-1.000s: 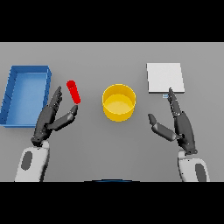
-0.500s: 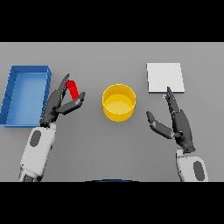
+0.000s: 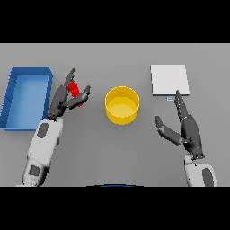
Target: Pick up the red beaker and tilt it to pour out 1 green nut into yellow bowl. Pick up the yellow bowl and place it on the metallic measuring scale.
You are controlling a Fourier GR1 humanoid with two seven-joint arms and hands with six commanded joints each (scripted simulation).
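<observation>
Seen from above the grey table [image 3: 112,157]. Left hand [image 3: 63,99] reached forward, fingers and thumb straight and spread around the small red cylindrical beaker [image 3: 75,92], not yet curled on it; whether the fingers touched it could not be told. Beaker lay tilted between the thumb on its right side and the fingers on its left side, partly hidden by them. Just beyond the back of that hand, a shallow blue rectangular tray [image 3: 13,96]. Off past the thumb, well apart from the beaker, the round yellow plastic bowl [image 3: 122,105], upright and open. Right hand [image 3: 186,128] hovered idle with fingers straight and apart, fingertips just short of the flat square silver metallic measuring scale [image 3: 169,79]. To do the grasp well, judged: close fingers and thumb squarely on the beaker's middle, keeping its mouth clear, lift straight before any swing toward the bowl, and tilt only once over the rim, slowly, since a single green nut was wanted; no nut visible here.
</observation>
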